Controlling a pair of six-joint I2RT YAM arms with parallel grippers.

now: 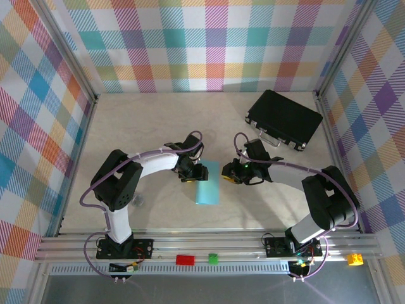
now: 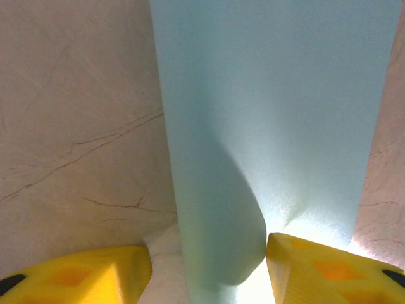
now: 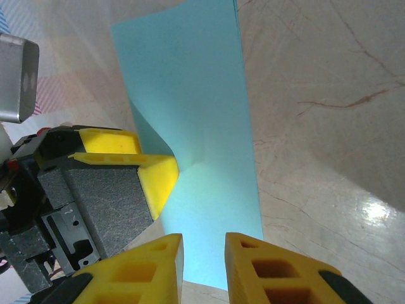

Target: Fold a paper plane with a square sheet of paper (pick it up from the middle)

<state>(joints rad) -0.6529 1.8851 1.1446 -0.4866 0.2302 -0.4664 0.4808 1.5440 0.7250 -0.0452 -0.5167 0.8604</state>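
The light-blue sheet of paper (image 1: 207,184) lies mid-table as a tall narrow rectangle, apparently folded in half. My left gripper (image 1: 192,172) is at its upper left edge and my right gripper (image 1: 229,173) at its upper right edge. In the left wrist view the paper (image 2: 272,114) runs up between the wide-apart yellow fingers (image 2: 82,275); a curved shadow on it reaches the right one. My left gripper (image 2: 209,275) is open. In the right wrist view my right gripper (image 3: 204,253) is open over the paper (image 3: 202,126), and the left arm's yellow finger (image 3: 158,180) sits on top of the paper.
A black rectangular case (image 1: 285,119) lies at the back right, beyond the right arm. Small red (image 1: 185,259), green (image 1: 212,258) and yellow (image 1: 354,258) bricks sit on the front rail. Plaid walls close in the left, back and right sides.
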